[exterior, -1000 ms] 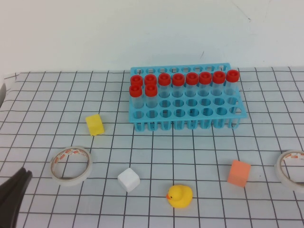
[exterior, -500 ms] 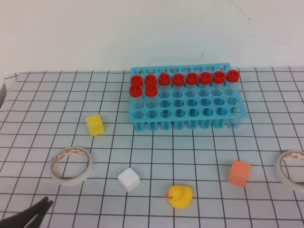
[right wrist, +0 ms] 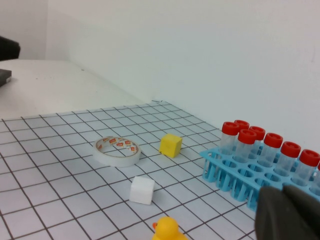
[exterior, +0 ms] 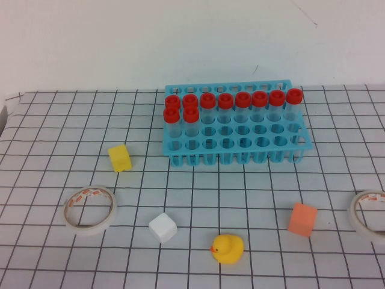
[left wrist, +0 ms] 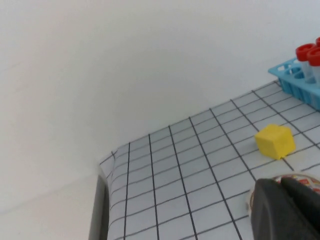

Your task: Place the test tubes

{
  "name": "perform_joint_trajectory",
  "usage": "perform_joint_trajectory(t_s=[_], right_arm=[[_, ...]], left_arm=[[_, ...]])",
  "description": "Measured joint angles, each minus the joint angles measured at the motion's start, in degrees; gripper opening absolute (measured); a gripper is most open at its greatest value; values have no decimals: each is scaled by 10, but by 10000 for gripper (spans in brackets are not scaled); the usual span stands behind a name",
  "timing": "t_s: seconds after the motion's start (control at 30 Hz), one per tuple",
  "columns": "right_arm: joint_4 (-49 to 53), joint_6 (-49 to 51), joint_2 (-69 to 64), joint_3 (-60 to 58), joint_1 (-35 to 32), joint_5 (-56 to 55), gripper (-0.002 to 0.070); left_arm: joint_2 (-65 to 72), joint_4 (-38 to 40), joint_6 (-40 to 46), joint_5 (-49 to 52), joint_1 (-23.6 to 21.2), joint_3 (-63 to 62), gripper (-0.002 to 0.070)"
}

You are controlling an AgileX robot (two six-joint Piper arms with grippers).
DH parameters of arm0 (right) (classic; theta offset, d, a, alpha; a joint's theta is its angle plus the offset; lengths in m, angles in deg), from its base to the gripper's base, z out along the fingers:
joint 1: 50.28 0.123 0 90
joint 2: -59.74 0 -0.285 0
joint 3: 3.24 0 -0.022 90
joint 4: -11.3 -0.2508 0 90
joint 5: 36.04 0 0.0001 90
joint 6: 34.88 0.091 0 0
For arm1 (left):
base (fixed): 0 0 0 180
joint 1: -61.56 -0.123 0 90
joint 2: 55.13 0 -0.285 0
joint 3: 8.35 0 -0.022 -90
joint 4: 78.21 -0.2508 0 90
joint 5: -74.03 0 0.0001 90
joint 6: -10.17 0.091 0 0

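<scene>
The tubes (exterior: 225,102) are stood upright in the rack (exterior: 240,158) by the worktop's far edge. The left pincer (left wrist: 281,187) is kept closed, empty, at the near left corner. The right pincer (right wrist: 286,194), closed and empty at the near right, is judged nearer to the rack.

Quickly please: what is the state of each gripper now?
Left gripper: shut, holding nothing, outside the high view.
Right gripper: shut, holding nothing, also outside the high view.
</scene>
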Motion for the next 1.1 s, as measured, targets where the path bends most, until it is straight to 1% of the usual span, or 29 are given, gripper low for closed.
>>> perform_joint_trajectory(t_s=[0.1, 0.23, 0.43, 0.6, 0.87, 1.1], right_arm=[[0, 0, 0, 0, 0, 0, -1], [0, 0, 0, 0, 0, 0, -1], [0, 0, 0, 0, 0, 0, -1], [0, 0, 0, 0, 0, 0, -1], [0, 0, 0, 0, 0, 0, -1], [0, 0, 0, 0, 0, 0, -1]], left_arm=[[-28, 1, -2, 50, -28, 0, -1], [-61, 0, -3, 108, -35, 3, -1], [-70, 18, -16, 78, -35, 46, -1], [-71, 23, -21, 100, -35, 46, -1], [-71, 25, -83, 173, -35, 46, -1], [-71, 15, -132, 187, -35, 46, -1]])
